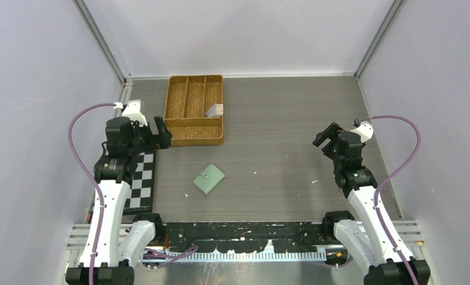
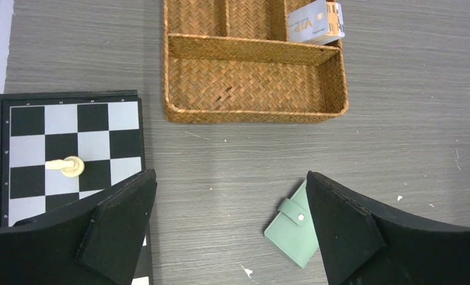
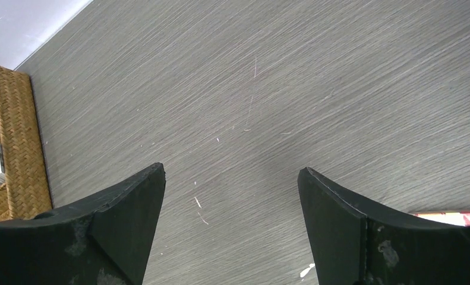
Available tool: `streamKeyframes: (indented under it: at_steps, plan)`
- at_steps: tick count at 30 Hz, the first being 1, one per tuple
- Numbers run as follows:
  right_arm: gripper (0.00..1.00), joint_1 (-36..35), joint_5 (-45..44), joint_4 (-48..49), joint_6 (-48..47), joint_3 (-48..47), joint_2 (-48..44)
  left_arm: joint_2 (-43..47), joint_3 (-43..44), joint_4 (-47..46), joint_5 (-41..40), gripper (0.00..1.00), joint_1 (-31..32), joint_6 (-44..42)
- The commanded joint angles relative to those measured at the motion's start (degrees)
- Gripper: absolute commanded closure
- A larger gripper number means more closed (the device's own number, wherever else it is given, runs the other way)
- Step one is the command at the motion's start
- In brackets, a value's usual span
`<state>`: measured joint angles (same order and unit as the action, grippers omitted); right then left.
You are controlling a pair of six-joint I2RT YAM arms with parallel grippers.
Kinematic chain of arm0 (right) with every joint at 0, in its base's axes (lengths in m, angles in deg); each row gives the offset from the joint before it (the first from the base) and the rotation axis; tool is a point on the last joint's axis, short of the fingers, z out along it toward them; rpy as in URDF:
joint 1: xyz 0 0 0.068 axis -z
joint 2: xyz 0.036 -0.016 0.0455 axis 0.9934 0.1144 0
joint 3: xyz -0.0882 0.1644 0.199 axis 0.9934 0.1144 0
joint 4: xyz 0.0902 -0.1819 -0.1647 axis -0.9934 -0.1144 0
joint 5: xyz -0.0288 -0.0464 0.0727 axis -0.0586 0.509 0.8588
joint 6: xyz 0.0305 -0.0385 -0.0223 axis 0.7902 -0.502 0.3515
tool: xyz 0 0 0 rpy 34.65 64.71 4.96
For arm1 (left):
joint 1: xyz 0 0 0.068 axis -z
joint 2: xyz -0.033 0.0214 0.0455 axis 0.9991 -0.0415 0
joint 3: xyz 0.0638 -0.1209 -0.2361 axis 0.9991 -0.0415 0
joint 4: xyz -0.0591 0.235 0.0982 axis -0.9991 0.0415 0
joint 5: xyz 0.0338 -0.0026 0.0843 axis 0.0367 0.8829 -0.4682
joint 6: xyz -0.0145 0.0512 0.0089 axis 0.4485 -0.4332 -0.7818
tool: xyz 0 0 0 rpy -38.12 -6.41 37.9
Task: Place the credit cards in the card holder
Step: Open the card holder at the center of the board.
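On the grey table (image 1: 280, 130), the card holder (image 1: 209, 179) lies snapped shut; the credit cards (image 2: 315, 22) (thin, stiff, slick, we judge) sit in the woven tray (image 1: 194, 141), best pinched edgewise. Left gripper (image 2: 230, 173) and right gripper (image 3: 231, 168) gape, empty.

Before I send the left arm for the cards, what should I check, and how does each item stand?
1. Left claw open and empty: ok.
2. Right claw open and empty: ok.
3. Credit cards located: ok, in the far right compartment of the woven tray.
4. Card count: cannot tell, they overlap.
5. Card holder ready to receive cards: not ok, it lies flat on the table with its flap snapped shut.
6. Left arm's path to the tray: probably ok, the chessboard and its upright pale chess piece lie off to the side.
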<state>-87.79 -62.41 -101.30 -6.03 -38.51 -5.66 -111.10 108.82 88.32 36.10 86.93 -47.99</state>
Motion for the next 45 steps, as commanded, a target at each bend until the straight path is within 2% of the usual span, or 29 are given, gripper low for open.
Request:
streamKeyframes:
  at_steps: [1, 7, 12, 16, 23, 28, 34, 45]
  plan:
    - [0.13, 0.23, 0.92, 0.89, -0.29, -2.86, -0.11, 0.0, 0.28, -1.99, -2.49, 0.0, 0.24, 2.76]
    - [0.13, 0.26, 9.3, 1.34, 3.16, -1.95, -0.13, -0.94, -0.81, -1.44, -0.67, 0.0, 0.16, 5.62]
    - [0.13, 0.2, 23.26, 4.33, 8.63, 0.5, 1.77, -2.42, -8.07, -3.36, 6.15, 0.01, 6.05, 11.11]
    - [0.13, -1.17, 29.93, 6.98, 11.36, 2.86, 4.66, -2.5, -15.36, -9.21, 6.88, 0.01, 12.66, 16.52]
    - [0.13, -7.51, 31.52, 12.27, 14.18, 6.43, 6.37, -8.12, -22.59, -21.22, 12.48, 0.05, 15.45, 19.86]
    - [0.16, -12.42, 29.88, 15.6, 16.05, 8.2, 7.78, -13.08, -24.01, -25.02, 15.12, 0.08, 15.53, 19.33]
    - [0.21, -15.48, 29.09, 15.68, 16.24, 7.95, 11.19, -18.04, -25.03, -26.46, 15.99, 0.08, 15.54, 17.92]
    - [0.22, -18.22, 28.56, 15.66, 15.58, 7.77, 12.84, -22.18, -26.09, -27.49, 15.58, 0.08, 18.38, 17.02]
